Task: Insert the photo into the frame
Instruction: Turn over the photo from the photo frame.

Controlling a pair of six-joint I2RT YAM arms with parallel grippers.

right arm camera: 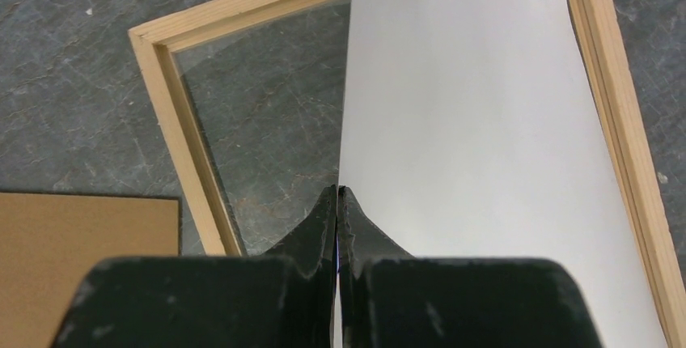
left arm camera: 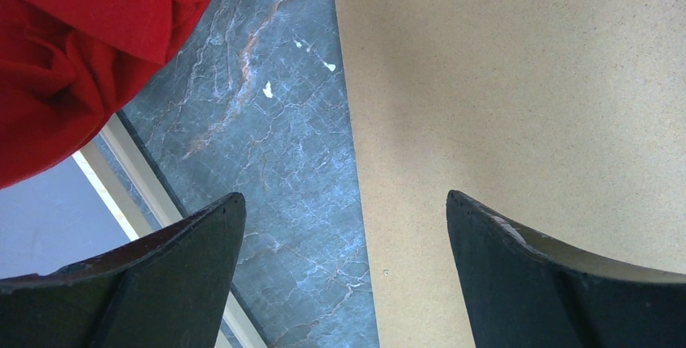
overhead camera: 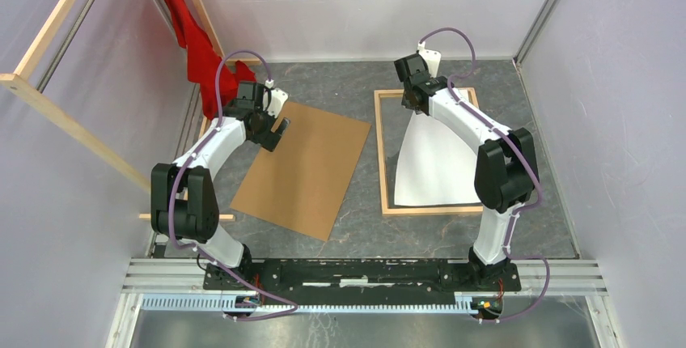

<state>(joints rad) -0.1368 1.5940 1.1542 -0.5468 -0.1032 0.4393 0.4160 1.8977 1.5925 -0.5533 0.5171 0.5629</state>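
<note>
The light-wood frame (overhead camera: 383,154) (right arm camera: 174,117) lies flat on the right side of the table. The photo (overhead camera: 437,166) (right arm camera: 477,137) shows its plain white back; its near edge rests inside the frame and its left edge is lifted. My right gripper (overhead camera: 417,103) (right arm camera: 338,190) is shut on the photo's raised left edge, above the frame's far end. My left gripper (overhead camera: 275,135) (left arm camera: 346,206) hangs open over the left edge of a brown hardboard panel (overhead camera: 303,166) (left arm camera: 518,97), holding nothing.
A red cloth (overhead camera: 198,53) (left arm camera: 77,48) hangs at the back left beside long wooden rails (overhead camera: 73,129). Purple walls close in on both sides. A metal rail (overhead camera: 364,271) carries the arm bases at the near edge.
</note>
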